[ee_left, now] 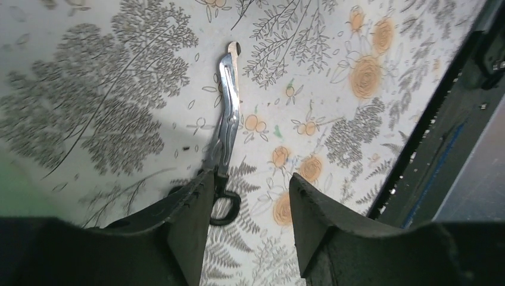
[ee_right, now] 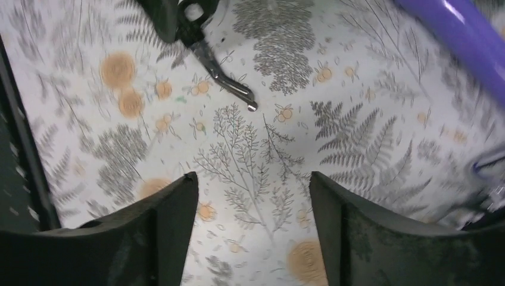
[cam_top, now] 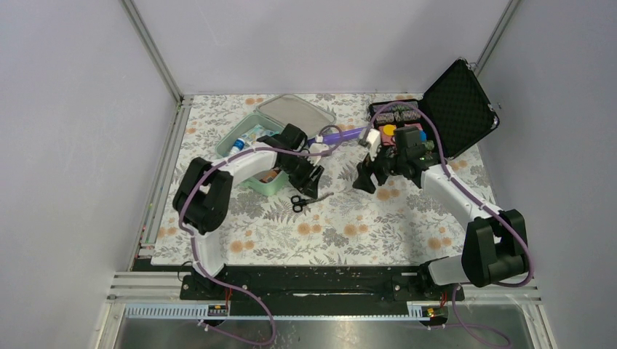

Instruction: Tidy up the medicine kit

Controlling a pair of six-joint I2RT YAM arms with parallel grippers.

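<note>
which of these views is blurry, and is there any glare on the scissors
Right wrist view: motion-blurred, with the floral tablecloth and the purple object smeared. Left wrist view: sharp, with bright glare along the scissors blades. Top external view: evenly lit, no harsh shadows.

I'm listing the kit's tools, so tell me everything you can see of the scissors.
The scissors are small, with shiny metal blades, shut, slightly bent and blunt at the tip, and black loop handles. They lie flat on the floral cloth, just in front of the kit. The open left claw hangs over the handles; one finger hides part of a loop, but it is not touching them.
</note>
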